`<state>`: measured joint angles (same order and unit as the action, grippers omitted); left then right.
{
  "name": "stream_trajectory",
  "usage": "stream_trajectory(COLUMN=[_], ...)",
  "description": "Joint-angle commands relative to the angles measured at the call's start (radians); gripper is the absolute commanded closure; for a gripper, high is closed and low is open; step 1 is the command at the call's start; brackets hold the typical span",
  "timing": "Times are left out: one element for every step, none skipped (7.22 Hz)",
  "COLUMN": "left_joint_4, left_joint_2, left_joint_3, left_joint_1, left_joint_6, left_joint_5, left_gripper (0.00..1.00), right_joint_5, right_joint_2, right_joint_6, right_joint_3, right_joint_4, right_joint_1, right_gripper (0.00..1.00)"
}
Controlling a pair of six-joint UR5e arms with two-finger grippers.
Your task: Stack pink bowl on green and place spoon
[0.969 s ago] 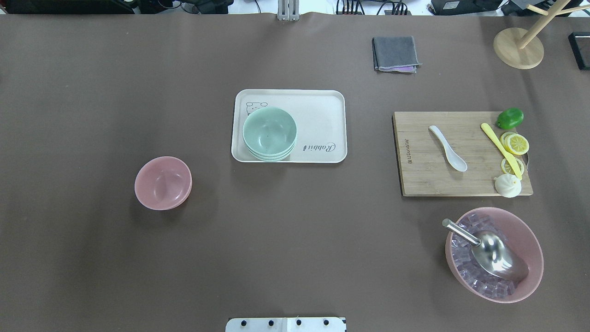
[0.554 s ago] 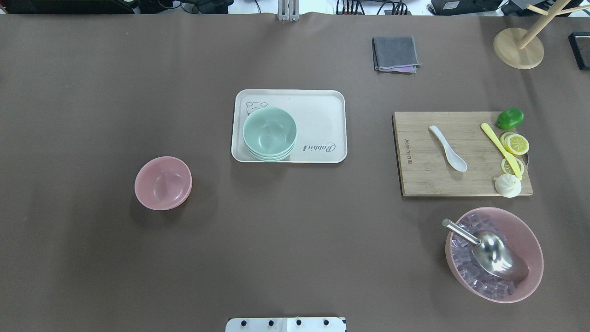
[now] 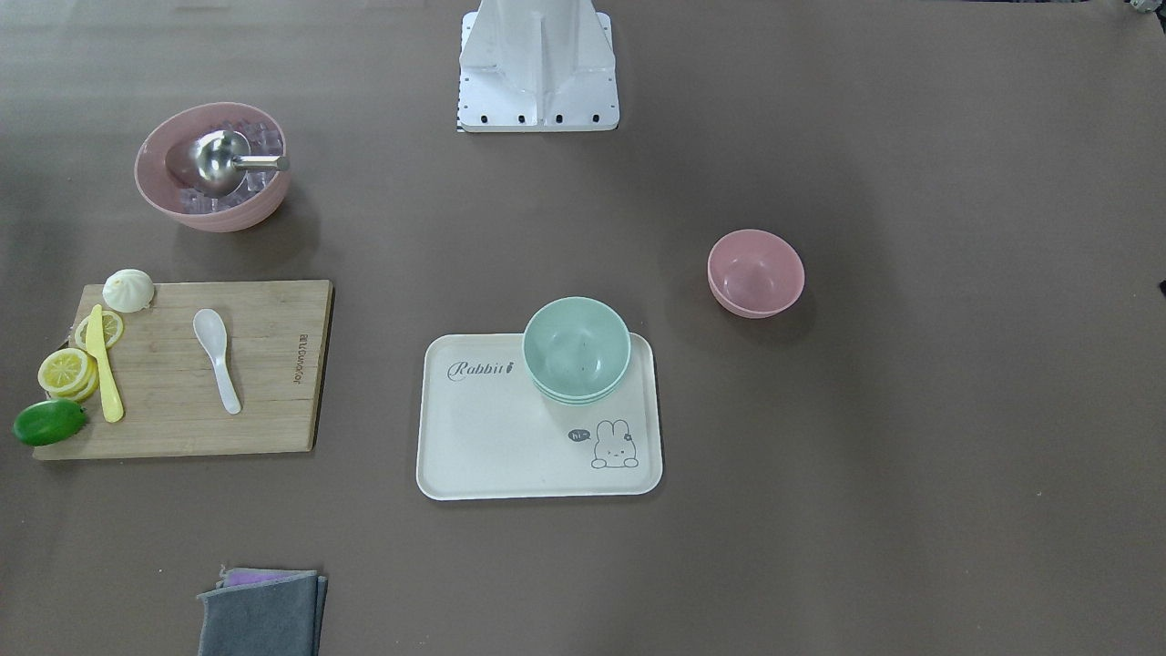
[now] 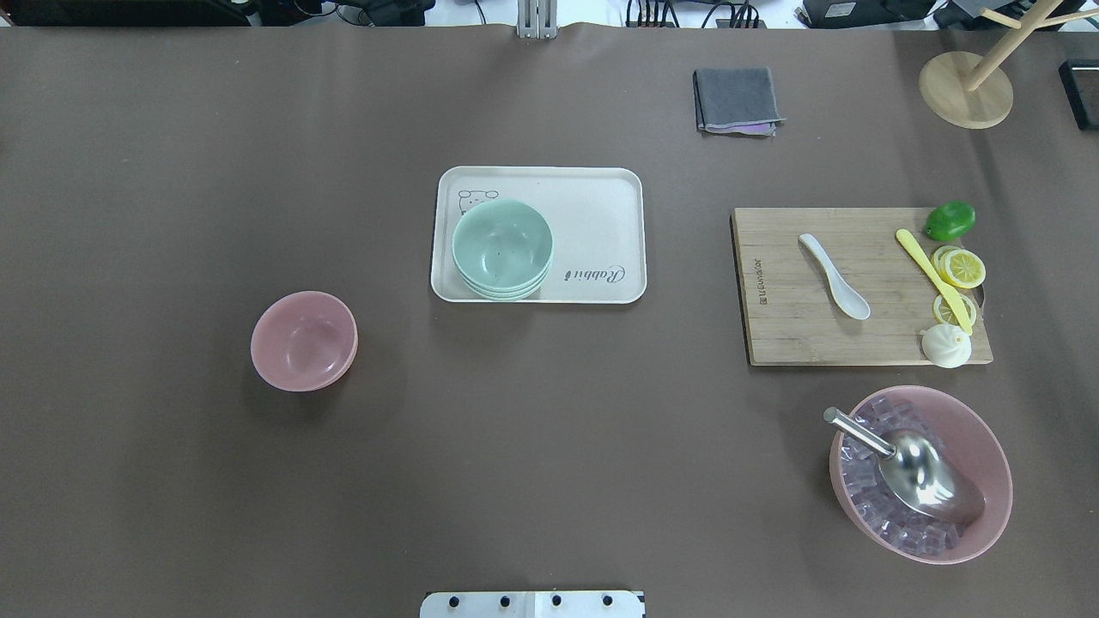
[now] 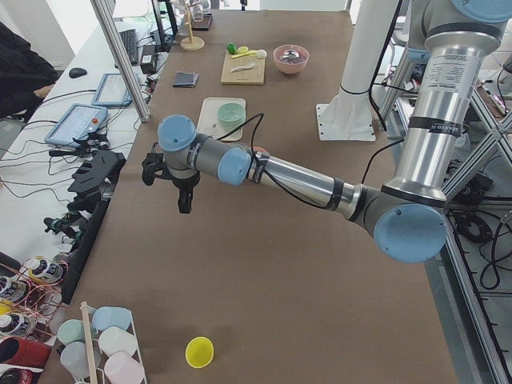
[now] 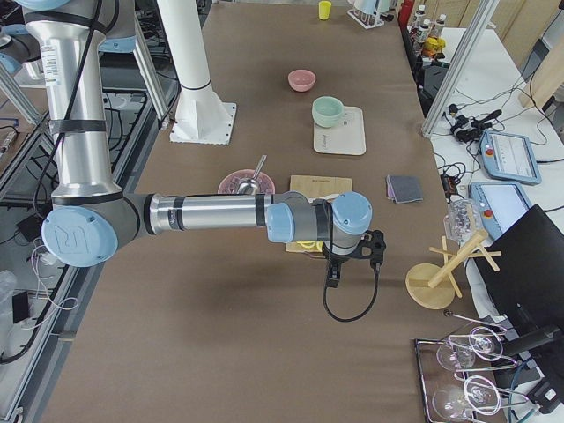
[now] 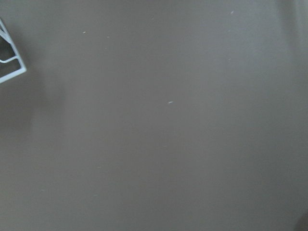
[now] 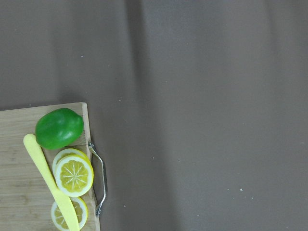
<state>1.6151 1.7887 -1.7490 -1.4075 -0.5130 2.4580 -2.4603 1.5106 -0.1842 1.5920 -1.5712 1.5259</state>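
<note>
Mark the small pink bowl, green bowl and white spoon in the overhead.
small pink bowl (image 4: 303, 341): overhead exterior, inside bottom.
green bowl (image 4: 502, 243): overhead exterior, inside bottom of the top bowl.
white spoon (image 4: 832, 274): overhead exterior, mid handle.

Silver arm (image 5: 300, 182), blue caps (image 5: 176, 132), black tool (image 5: 185, 202)

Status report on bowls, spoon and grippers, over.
Left gripper, right gripper: hanging above the table, jaw state unreadable. Pink bowl on bare table, unstacked; green bowl on tray; spoon on cutting board. Path between bowls open.
</note>
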Motion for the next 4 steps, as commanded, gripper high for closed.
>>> stream_trajectory(left_joint_4=[0.002, 0.044, 0.216, 0.423], left_joint_2=[0.008, -0.012, -0.091, -0.173], left_joint_3=[-0.171, -0.223, -0.239, -0.206], left_joint_1=[0.247, 0.377, 0.512, 0.609], left_joint_6=[-0.375, -0.512, -0.647, -0.748], left_joint_5=[-0.072, -0.143, -0.254, -0.322], left_gripper=[0.03, 0.03, 0.03, 0.03], right_joint_5=[-0.002, 0.010, 0.014, 0.014], right_joint_2=[0.002, 0.002, 0.003, 0.005], right_joint_6=[-0.001, -0.001, 0.000, 0.000], right_joint_3=[0.006, 0.003, 0.003, 0.005], right_joint_4=[-0.001, 0.005, 0.006, 0.008], right_joint_1=[-0.007, -0.018, -0.023, -0.026], right_gripper=[0.00, 0.00, 0.00, 0.00])
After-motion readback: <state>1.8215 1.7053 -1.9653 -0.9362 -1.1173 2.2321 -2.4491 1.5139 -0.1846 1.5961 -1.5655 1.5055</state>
